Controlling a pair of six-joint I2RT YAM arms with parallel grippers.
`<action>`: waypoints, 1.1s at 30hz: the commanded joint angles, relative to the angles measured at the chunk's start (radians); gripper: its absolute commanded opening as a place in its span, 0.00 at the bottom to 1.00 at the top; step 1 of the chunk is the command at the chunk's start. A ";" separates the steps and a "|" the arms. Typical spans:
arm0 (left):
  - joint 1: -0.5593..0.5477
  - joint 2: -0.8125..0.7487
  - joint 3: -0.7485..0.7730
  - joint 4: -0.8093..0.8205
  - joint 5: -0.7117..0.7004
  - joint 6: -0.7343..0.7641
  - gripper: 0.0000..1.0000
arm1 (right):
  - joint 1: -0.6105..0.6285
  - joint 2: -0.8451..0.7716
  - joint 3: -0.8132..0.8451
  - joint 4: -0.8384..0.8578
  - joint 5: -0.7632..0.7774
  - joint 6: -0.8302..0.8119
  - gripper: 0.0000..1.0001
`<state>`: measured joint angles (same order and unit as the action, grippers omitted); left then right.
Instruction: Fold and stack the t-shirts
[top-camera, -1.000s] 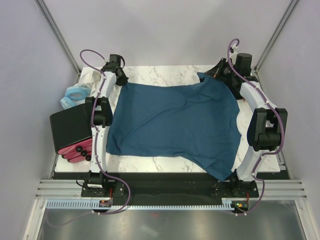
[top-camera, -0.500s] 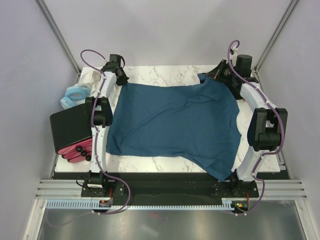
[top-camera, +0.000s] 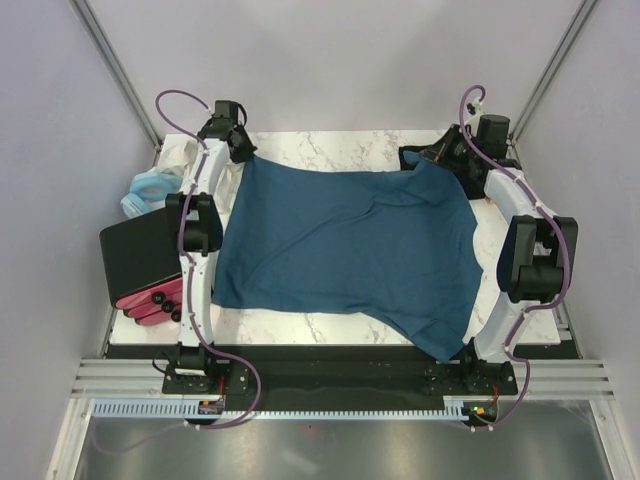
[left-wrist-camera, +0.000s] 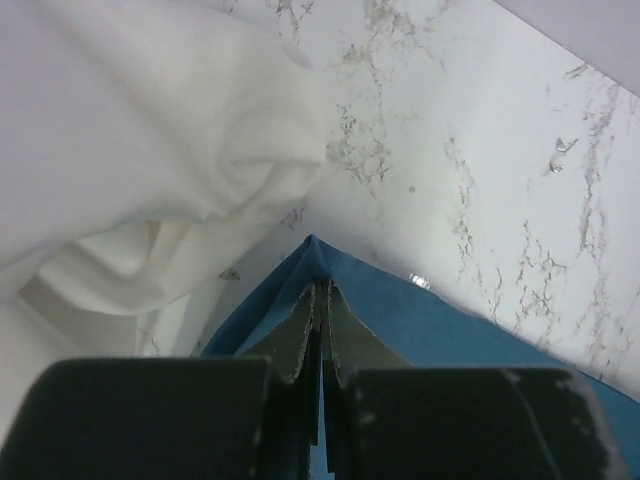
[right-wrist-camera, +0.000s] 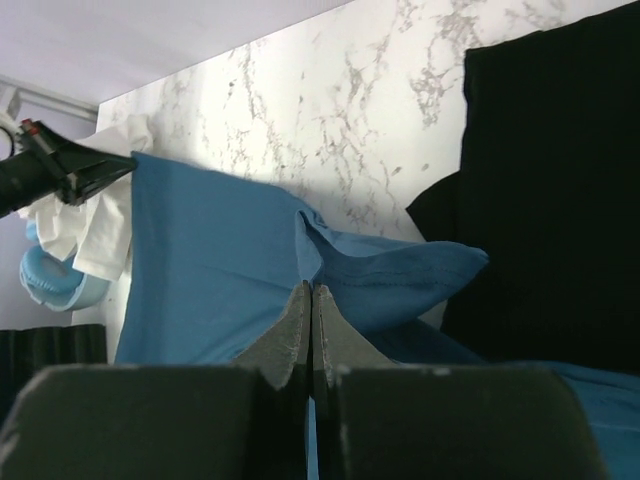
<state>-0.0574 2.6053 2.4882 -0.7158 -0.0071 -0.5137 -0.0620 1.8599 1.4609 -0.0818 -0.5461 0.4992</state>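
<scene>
The teal t-shirt (top-camera: 345, 250) lies spread across the marble tabletop (top-camera: 330, 143). The left end effector (left-wrist-camera: 318, 292) is pinched tight on its far left corner. The right end effector (right-wrist-camera: 309, 292) is pinched tight on its far right corner, just beside the black t-shirt (right-wrist-camera: 545, 180).

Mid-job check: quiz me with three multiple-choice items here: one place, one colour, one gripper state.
1. The black cotton t-shirt lies: A at the marble table's far right corner; B at its near left corner; C on the floor.
2. The spread cotton t-shirt is: A white; B teal-blue; C red.
3. The left gripper is: A open; B shut on the spread shirt's corner; C shut on nothing.
A: the overhead view shows it there. B: plain from overhead. B: the wrist view shows closed jaws pinching blue cloth.
</scene>
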 joint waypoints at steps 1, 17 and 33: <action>0.016 -0.120 -0.049 0.036 0.030 0.044 0.02 | -0.024 -0.048 0.010 0.039 0.046 -0.033 0.00; 0.045 -0.295 -0.258 0.027 0.064 0.069 0.02 | -0.044 0.062 0.205 0.034 0.023 -0.011 0.00; -0.024 -0.378 -0.212 -0.132 -0.059 0.083 0.02 | -0.044 0.053 0.199 0.041 0.035 -0.010 0.00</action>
<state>-0.0776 2.3398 2.2848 -0.8215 -0.0090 -0.4698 -0.1024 1.9705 1.6390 -0.0654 -0.5175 0.5159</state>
